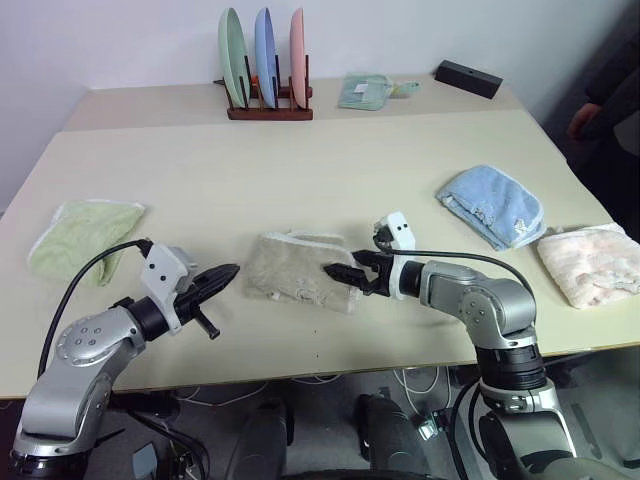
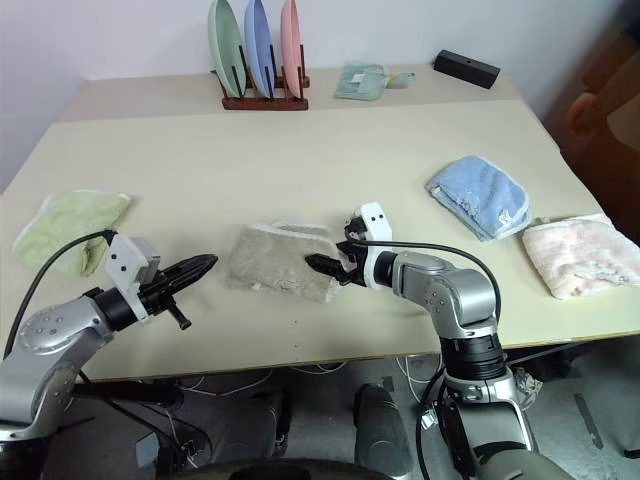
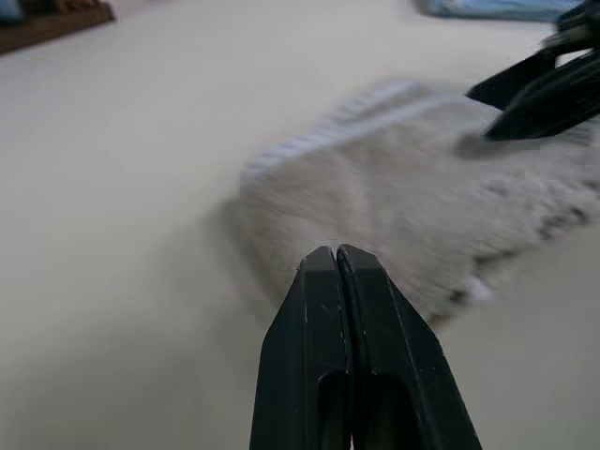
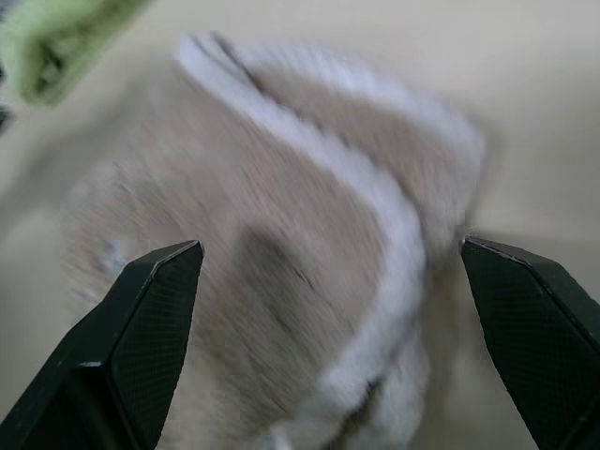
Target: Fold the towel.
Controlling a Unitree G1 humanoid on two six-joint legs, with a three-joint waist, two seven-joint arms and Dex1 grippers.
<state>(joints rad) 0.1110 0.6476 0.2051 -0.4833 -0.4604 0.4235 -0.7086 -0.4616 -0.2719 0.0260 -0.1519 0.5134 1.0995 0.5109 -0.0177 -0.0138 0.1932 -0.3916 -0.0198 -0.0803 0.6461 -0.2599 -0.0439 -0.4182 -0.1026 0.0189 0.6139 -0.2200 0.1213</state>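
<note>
The towel (image 1: 300,270) lies folded on the table (image 1: 330,180) — just ahead of the left gripper (image 1: 228,271), whose jaws are pressed shut and empty. The right gripper (image 1: 345,272) hangs over its right edge, jaws spread wide, holding nothing. Judged best: close the right gripper on the towel.

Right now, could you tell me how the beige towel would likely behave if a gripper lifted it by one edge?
The towel would probably droop and unfold: it lies as a soft, rumpled bundle with loose layers. Its thick terry pile suggests it is light for its bulk and unlikely to slip between fingers. Pushed, it would likely bunch up rather than slide whole across the table.
</note>
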